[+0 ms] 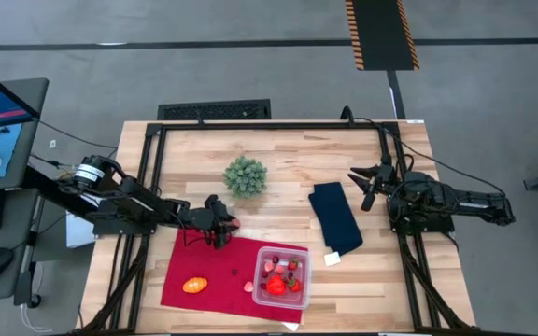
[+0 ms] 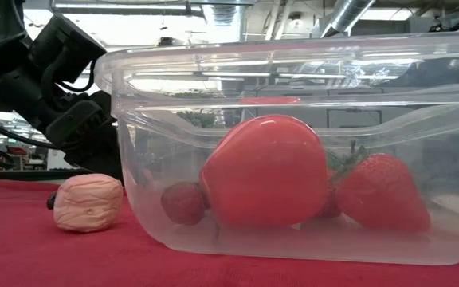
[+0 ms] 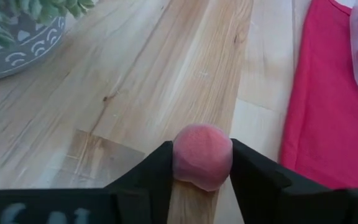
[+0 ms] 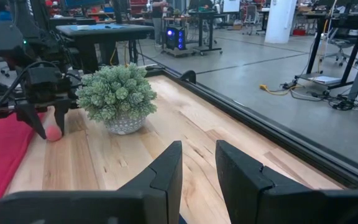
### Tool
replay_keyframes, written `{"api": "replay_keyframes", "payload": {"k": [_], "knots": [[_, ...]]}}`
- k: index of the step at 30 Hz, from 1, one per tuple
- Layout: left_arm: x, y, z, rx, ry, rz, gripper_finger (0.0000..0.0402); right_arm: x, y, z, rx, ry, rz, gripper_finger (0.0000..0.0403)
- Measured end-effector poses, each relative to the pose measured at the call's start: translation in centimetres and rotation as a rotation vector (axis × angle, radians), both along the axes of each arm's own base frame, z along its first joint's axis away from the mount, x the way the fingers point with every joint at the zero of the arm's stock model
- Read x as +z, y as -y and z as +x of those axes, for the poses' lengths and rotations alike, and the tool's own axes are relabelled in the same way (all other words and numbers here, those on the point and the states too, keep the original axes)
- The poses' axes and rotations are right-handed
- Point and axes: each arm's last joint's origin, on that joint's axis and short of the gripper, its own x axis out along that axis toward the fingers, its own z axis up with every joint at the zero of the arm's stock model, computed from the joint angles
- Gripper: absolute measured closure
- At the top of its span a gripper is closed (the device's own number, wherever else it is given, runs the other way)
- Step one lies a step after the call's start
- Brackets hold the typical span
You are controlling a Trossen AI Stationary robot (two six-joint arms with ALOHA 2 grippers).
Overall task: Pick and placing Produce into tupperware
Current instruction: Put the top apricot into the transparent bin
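Nearest the low camera stands the clear tupperware (image 2: pixel 293 159), cut off at the right edge, on the red cloth (image 2: pixel 54 255). Through its wall show a large red tomato-like fruit (image 2: pixel 265 171), a strawberry (image 2: pixel 381 194) to its right and a small dark-red berry (image 2: pixel 183 202) at its left; anything behind these is hidden. Just outside the container's left wall lies a wrinkled pink piece (image 2: pixel 88 202), apart from the wall.

From above, the container (image 1: pixel 281 276) sits on the near right corner of the cloth (image 1: pixel 204 266), and an orange oval (image 1: pixel 194 285) lies on the cloth's near left part.

Farther back, at the cloth's far edge, the left gripper (image 1: pixel 222 227) is clenched on a small pink ball (image 3: pixel 202 155), which sits between the two fingers (image 3: pixel 154 171) on the bare wooden table (image 3: pixel 135 74). Its lower edge shows below the fingers.

Beyond it stands the green bushy plant (image 1: pixel 246 175) in a patterned pot. A dark blue folded cloth (image 1: pixel 335 217) lies right of centre.

The right gripper (image 4: pixel 197 165) waits at the table's right side, its fingers slightly parted, grasping nothing.
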Motion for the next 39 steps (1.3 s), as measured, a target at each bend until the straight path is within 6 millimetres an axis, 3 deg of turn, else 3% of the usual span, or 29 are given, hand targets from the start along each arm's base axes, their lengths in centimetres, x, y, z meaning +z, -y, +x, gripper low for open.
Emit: {"api": "replay_keyframes", "payload": {"k": [4, 19, 25, 33, 39], "knots": [[0.1, 0.0, 0.1, 0.0, 0.019, -0.003, 0.0288, 0.0, 0.0, 0.0, 0.0, 0.0, 0.0, 0.0283], [1.7, 0.7, 1.2, -0.131, 0.171, -0.099, 0.0282, 0.0, 0.0, 0.0, 0.0, 0.0, 0.0, 0.0283], [3.3, 1.5, 3.0, -0.274, 0.231, -0.123, 0.0282, 0.0, 0.0, 0.0, 0.0, 0.0, 0.0, 0.0283], [5.8, 2.8, 5.9, -0.287, 0.222, -0.135, 0.0282, 0.0, 0.0, 0.0, 0.0, 0.0, 0.0, 0.0283], [8.2, 5.1, 7.7, -0.341, 0.202, -0.1, 0.0281, 0.0, 0.0, 0.0, 0.0, 0.0, 0.0, 0.0283]]}}
